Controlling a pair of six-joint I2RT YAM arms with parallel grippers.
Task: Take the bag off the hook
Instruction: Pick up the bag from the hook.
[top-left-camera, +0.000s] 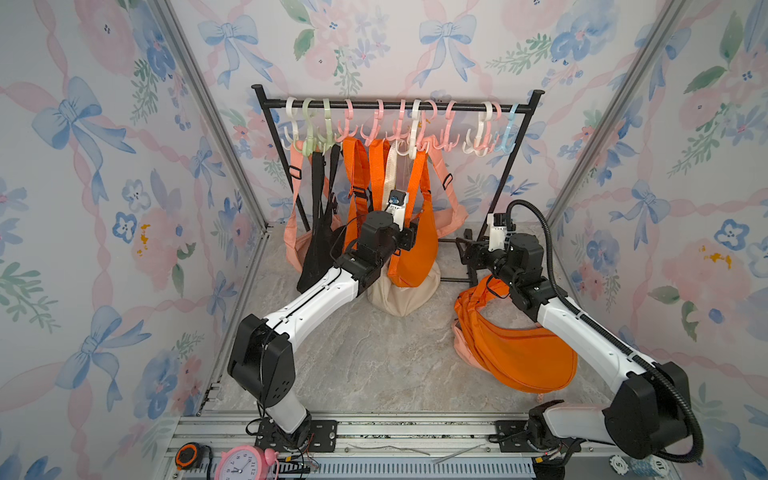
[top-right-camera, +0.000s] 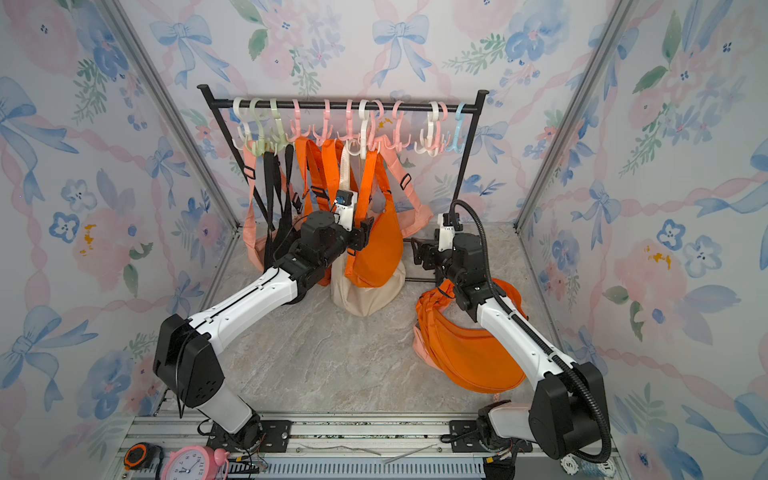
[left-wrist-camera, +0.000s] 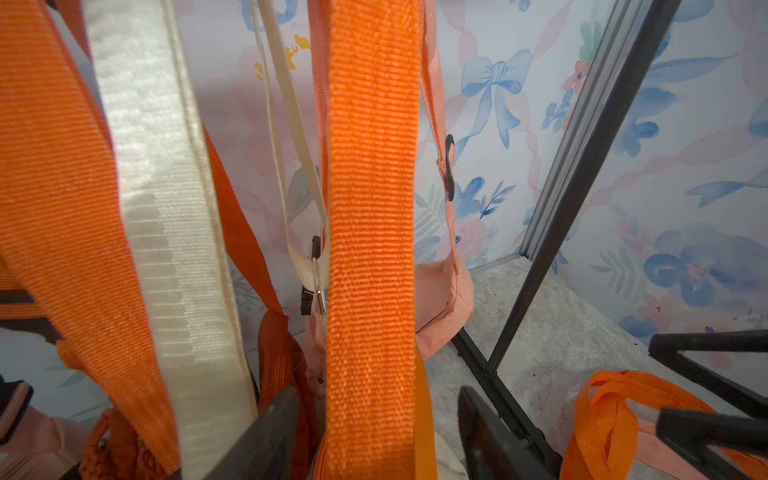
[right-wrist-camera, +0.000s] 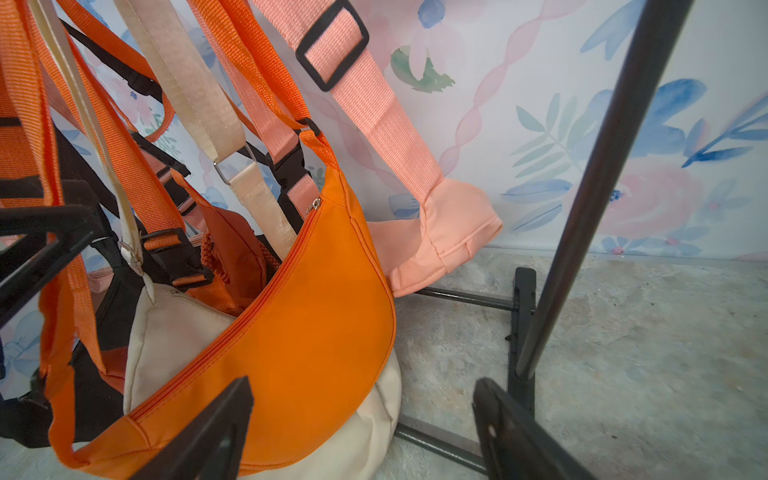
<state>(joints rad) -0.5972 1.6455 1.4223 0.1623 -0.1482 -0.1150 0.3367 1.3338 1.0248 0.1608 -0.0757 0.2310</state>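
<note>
Mid-rail on the black metal rack, the orange crescent fabric bag hangs from a white plastic hook. Its webbing strap runs upright through our left pincer, which is spread and not pinching. The right pincer is spread, empty and farther off.

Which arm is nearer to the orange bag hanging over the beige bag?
Left. The left tool straddles the strap of that orange bag, jaws open; the right tool sits off to the side near the rack leg, clear of it.
</note>
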